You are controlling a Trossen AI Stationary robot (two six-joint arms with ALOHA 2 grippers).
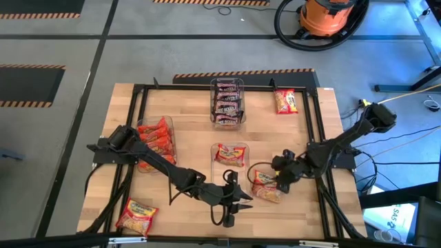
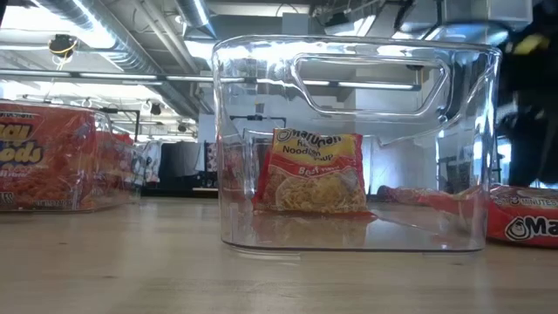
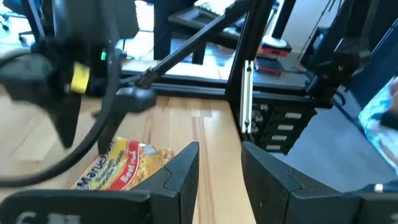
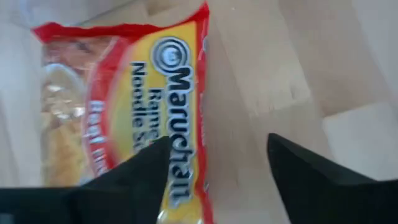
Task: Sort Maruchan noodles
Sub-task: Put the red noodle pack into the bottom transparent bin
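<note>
1. The red-and-yellow packet (image 4: 124, 106) at the right gripper (image 4: 217, 168) reads "Maruchan Ramen Noodle Soup" – it lies flat on the table, at about five o'clock.
2. Right fingers parted, grasping nothing; left gripper (image 3: 221, 174) part-open and empty, at six o'clock.
3. Butcher-block table (image 1: 303, 207); an orange shop vacuum (image 1: 327, 17) beyond, at one o'clock.
4. Clear centre bin (image 2: 357, 148) holds one packet.

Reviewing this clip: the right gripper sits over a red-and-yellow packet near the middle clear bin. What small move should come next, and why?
Probably lower and close on it. The right gripper is open, its fingers straddling one edge of the red-and-yellow packet, which lies flat on the table outside the middle clear bin. That bin already holds a matching packet. The left gripper waits near the front edge.
</note>
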